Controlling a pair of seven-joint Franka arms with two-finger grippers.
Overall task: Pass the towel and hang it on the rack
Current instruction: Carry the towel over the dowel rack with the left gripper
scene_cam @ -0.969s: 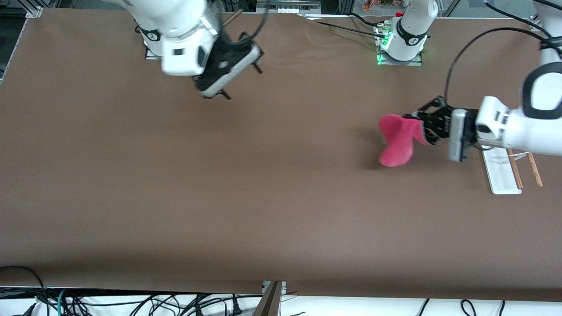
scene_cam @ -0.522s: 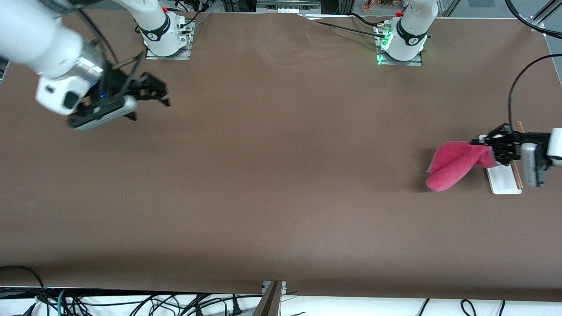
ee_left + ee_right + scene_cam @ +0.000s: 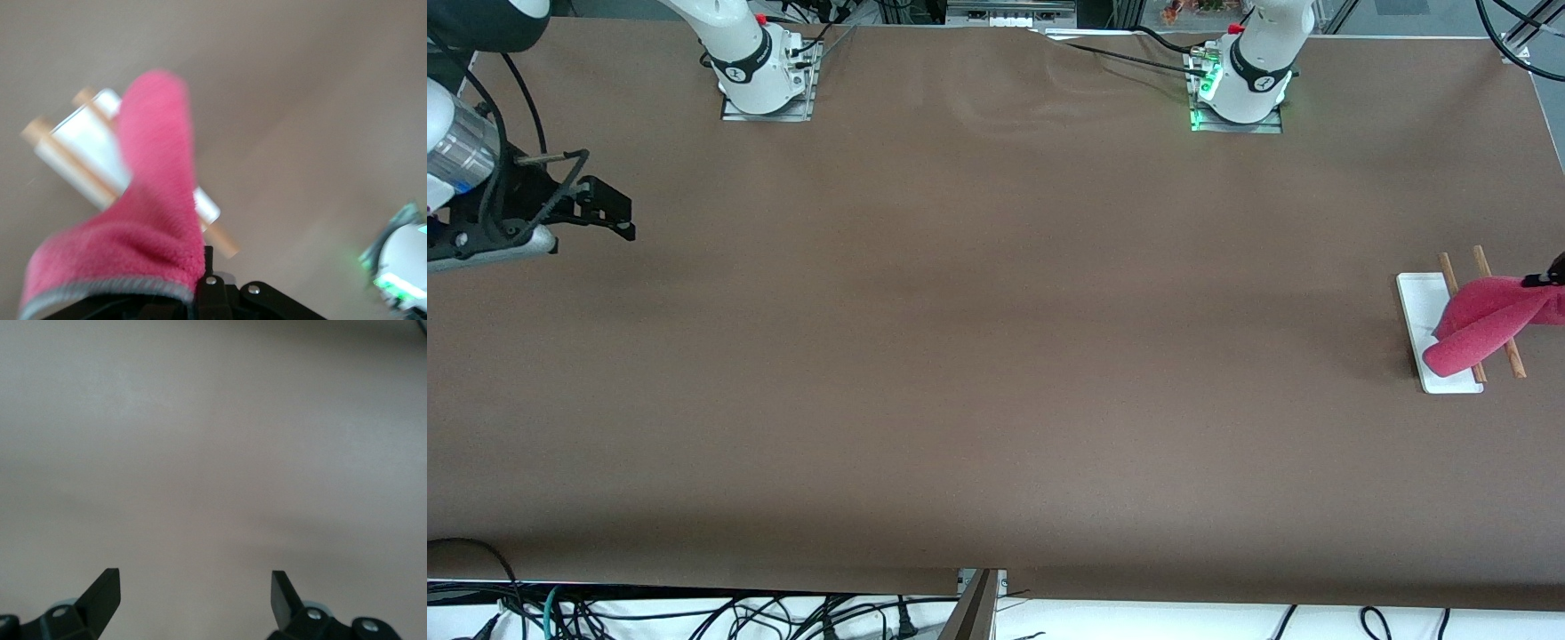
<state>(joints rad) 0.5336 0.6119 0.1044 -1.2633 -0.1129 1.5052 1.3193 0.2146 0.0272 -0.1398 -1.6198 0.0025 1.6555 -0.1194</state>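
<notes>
Two grippers: left gripper (image 3: pixel 207 293) clamps towel (image 3: pixel 1480 322) over rack (image 3: pixel 1427 302); right gripper (image 3: pixel 609 213) spread apart, waiting.

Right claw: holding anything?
No. The right claw is open over bare table, with nothing between its fingers; the towel is at the rack.

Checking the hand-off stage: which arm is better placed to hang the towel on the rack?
The left. Its gripper is shut on the pink towel, which hangs over the rack. The right gripper is open, empty, over the right arm's end of the table.
</notes>
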